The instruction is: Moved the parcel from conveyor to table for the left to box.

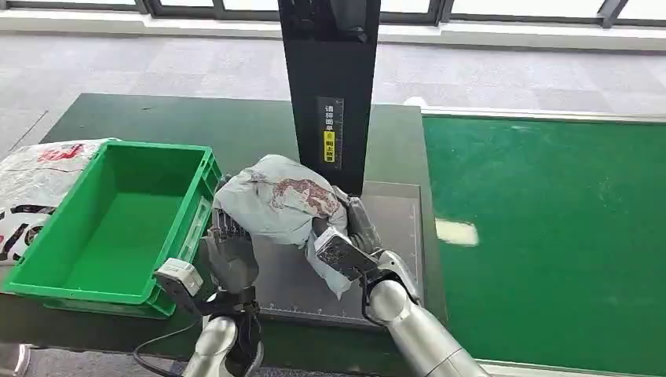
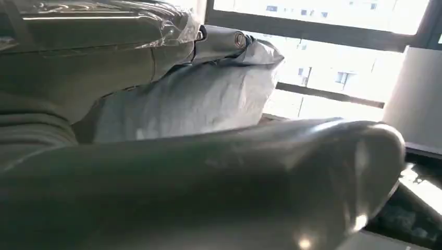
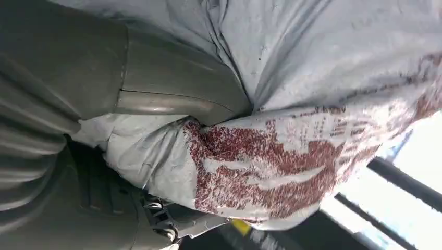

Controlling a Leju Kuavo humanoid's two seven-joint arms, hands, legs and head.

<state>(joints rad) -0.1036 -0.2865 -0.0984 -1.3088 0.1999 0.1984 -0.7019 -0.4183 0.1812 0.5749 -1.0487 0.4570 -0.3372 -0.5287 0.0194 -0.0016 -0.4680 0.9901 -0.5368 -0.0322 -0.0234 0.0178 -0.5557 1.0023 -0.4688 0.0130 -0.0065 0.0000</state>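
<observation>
The parcel (image 1: pixel 279 196), a crumpled grey bag with red print, sits over the grey plate (image 1: pixel 393 228) in the middle of the table. My right hand (image 1: pixel 345 247) grips its near right end; in the right wrist view the thumb (image 3: pixel 172 88) presses into the parcel (image 3: pixel 312 104). My left hand (image 1: pixel 229 247) stands at the parcel's left edge with its fingers raised against the bag. In the left wrist view the parcel (image 2: pixel 198 99) lies between the thick thumb (image 2: pixel 208 182) and the fingers above it, which have not closed on it.
The green box (image 1: pixel 196 196) stands just left of the parcel, nothing inside it. A black post (image 1: pixel 330 78) rises right behind the parcel. The green conveyor (image 1: pixel 550 236) runs along the right. A white printed bag (image 1: pixel 31 173) lies beyond the box at far left.
</observation>
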